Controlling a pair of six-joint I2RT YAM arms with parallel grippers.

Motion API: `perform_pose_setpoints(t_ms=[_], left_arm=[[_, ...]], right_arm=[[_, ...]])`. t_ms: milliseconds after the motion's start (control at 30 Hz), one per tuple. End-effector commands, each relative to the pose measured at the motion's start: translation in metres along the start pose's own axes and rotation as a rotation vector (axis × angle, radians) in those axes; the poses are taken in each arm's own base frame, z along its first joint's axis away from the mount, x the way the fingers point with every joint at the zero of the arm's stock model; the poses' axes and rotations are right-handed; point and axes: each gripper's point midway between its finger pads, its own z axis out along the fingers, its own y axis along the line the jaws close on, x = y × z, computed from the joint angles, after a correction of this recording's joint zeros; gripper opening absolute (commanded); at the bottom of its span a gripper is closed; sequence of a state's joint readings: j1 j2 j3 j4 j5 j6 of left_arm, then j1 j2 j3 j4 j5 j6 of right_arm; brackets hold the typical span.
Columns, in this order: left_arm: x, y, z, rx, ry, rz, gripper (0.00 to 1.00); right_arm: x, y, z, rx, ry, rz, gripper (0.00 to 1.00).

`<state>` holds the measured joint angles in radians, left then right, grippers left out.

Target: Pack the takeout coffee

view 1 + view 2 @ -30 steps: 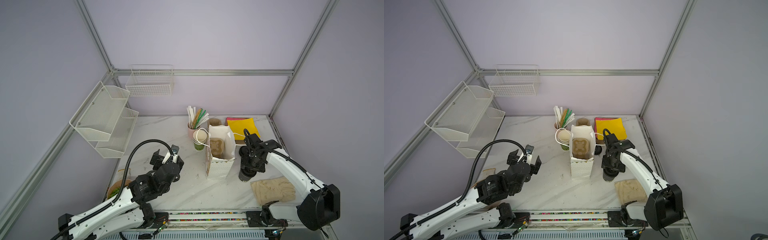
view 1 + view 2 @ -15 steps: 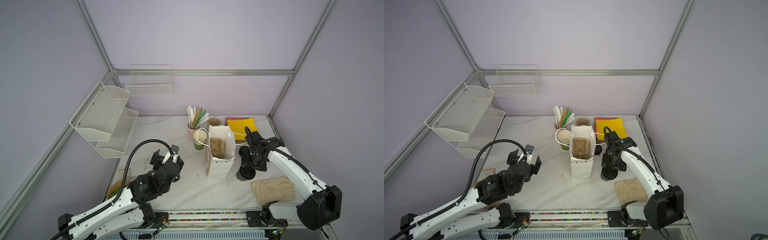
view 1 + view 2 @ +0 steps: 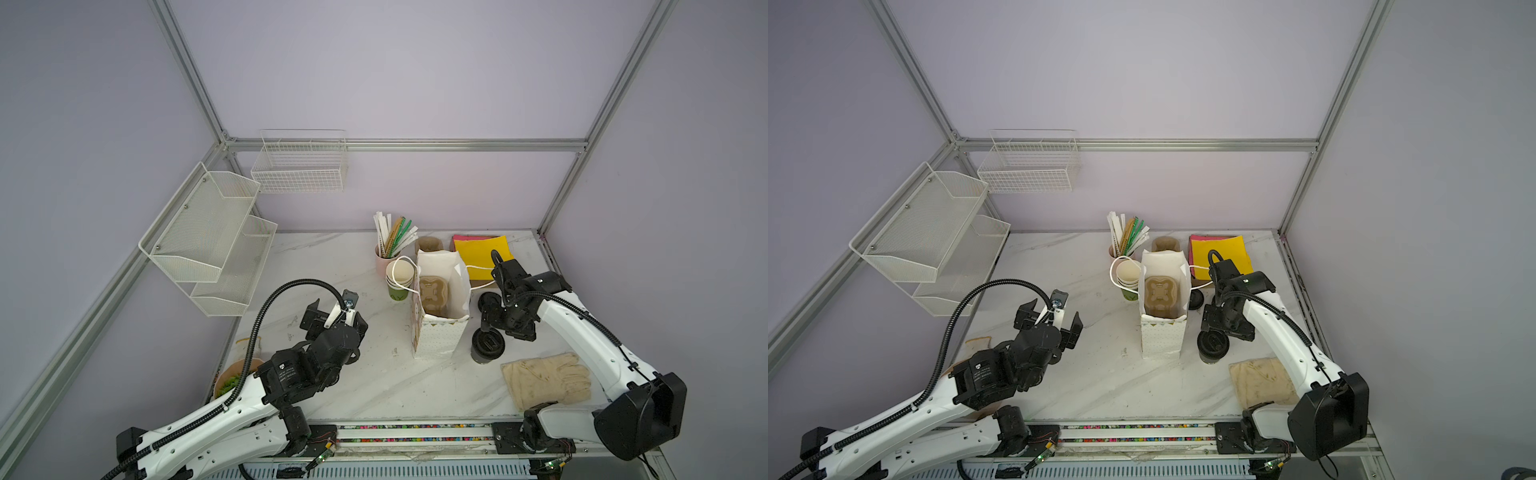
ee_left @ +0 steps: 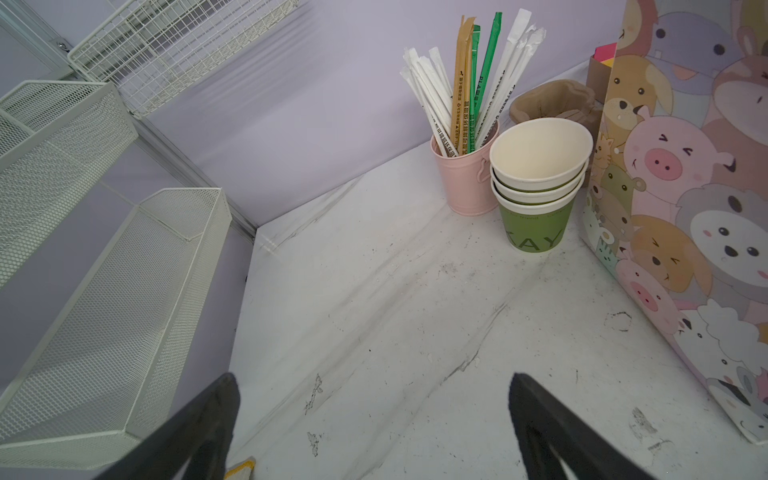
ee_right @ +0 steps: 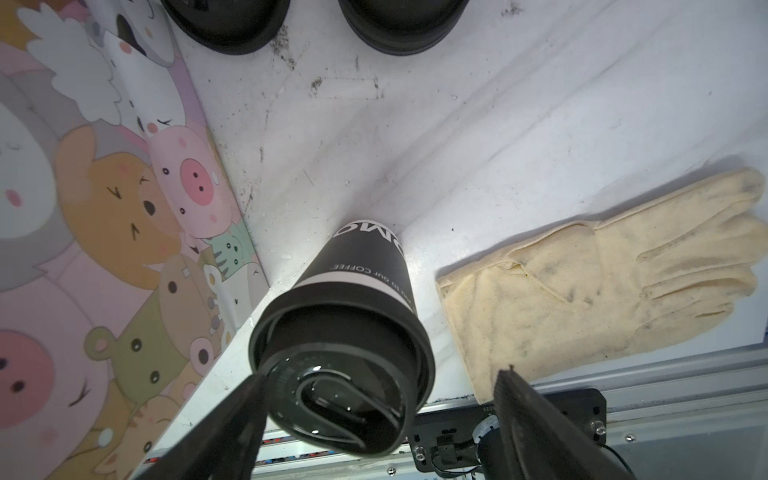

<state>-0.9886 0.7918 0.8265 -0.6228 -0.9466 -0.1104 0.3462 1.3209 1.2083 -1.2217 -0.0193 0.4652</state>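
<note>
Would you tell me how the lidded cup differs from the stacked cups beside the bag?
The lidded cup is black; the stacked cups are green outside. The lidded cup is single and closed; the stacked cups are nested, the top one open. Both stand upright beside the bag.

Just below the right hand [image 5: 380,374], the coffee cup [image 5: 365,266] is matt black paper; its lid [image 5: 340,399] is glossy black plastic. Either side of the hand, the glove [image 5: 602,282] is rough cream cloth, the bag [image 5: 104,208] smooth printed paper; the worktop [image 5: 457,124] is scuffed, marble-look.
</note>
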Motion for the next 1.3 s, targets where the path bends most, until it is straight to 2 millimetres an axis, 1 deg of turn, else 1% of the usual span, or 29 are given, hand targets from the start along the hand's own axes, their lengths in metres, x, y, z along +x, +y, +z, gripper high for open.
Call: perform_pose_setpoints(t_ms=[0, 233, 400, 633, 867, 1167, 1267], left_arm=[[0.006, 0.0, 0.002, -0.006, 0.006, 0.007, 1.0], [0.006, 0.0, 0.002, -0.006, 0.007, 0.007, 1.0], [0.007, -0.001, 0.002, -0.004, 0.008, 0.008, 1.0], [0.007, -0.001, 0.002, -0.004, 0.008, 0.007, 1.0], [0.007, -0.001, 0.002, -0.003, 0.011, 0.009, 1.0], [0.008, -0.002, 0.003, -0.006, 0.015, 0.017, 1.0], [0.008, -0.002, 0.003, -0.008, 0.015, 0.016, 1.0]], right_arm=[[0.01, -0.001, -0.002, 0.001, 0.046, -0.005, 0.91], [0.019, 0.0, 0.001, -0.017, 0.086, -0.006, 0.91], [0.019, -0.005, 0.006, 0.025, 0.098, -0.014, 0.91], [0.012, -0.009, 0.012, 0.064, 0.085, -0.029, 0.9], [0.014, -0.004, 0.016, 0.034, 0.083, -0.022, 0.89], [0.016, 0.001, 0.018, 0.001, 0.079, -0.024, 0.88], [0.01, 0.001, 0.01, 0.004, 0.048, -0.026, 0.88]])
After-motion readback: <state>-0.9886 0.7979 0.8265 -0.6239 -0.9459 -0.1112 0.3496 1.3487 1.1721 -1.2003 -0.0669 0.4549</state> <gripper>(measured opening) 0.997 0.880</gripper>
